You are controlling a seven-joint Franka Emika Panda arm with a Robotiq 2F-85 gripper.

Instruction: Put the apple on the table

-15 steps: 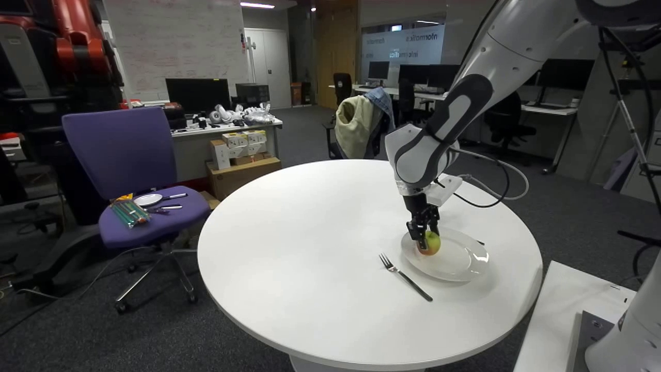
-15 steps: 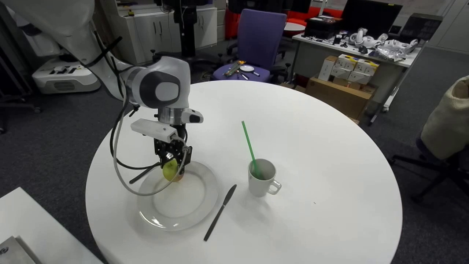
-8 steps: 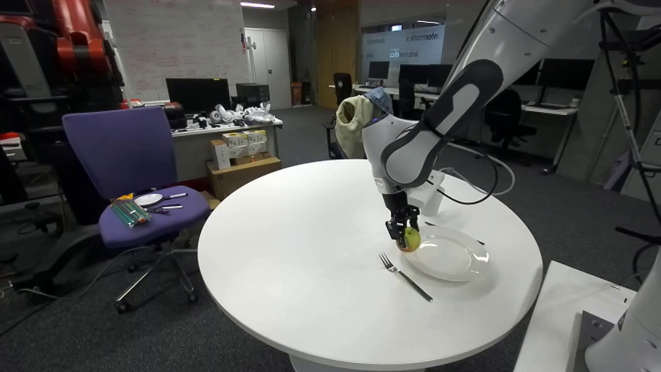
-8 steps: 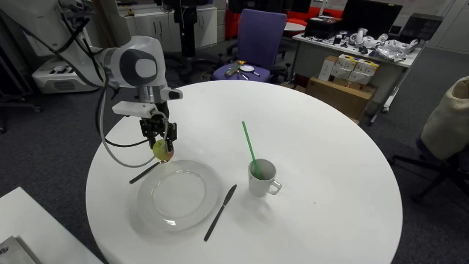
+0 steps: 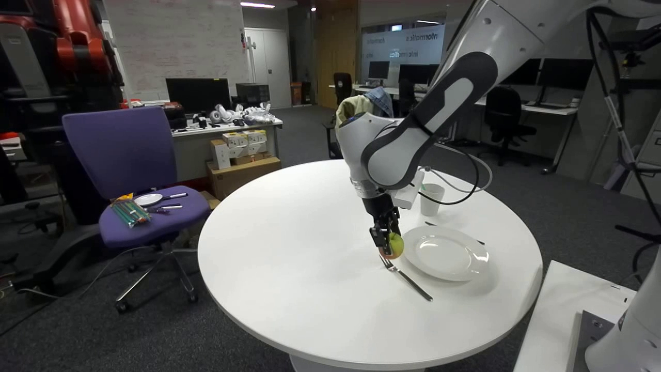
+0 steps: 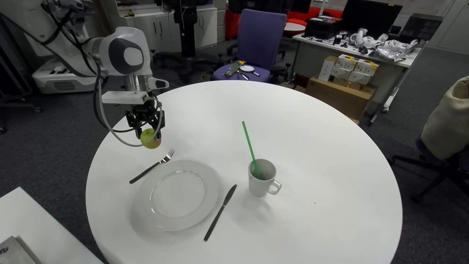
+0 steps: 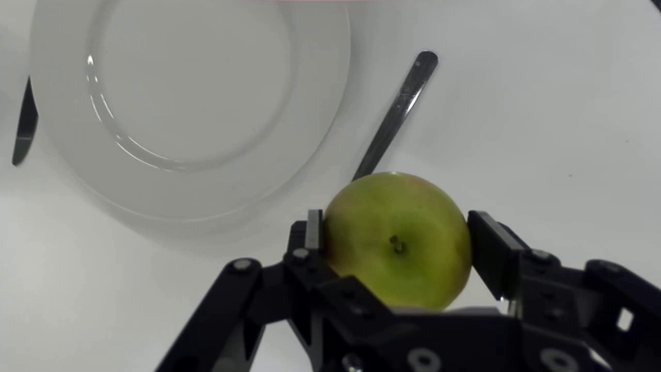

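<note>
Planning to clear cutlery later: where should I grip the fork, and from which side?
Probably by the handle of the fork, claw coming from above and closing across its width: it lies flat on the table, long and thin. In the wrist view the handle shows clear of the plate. The claw must release the apple first.

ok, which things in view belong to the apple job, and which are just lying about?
Job:
- apple, held
- gripper
- table

Lying about:
- plate
- fork
- knife
- mug
- straw, in the mug
- background, e.g. purple chair
</note>
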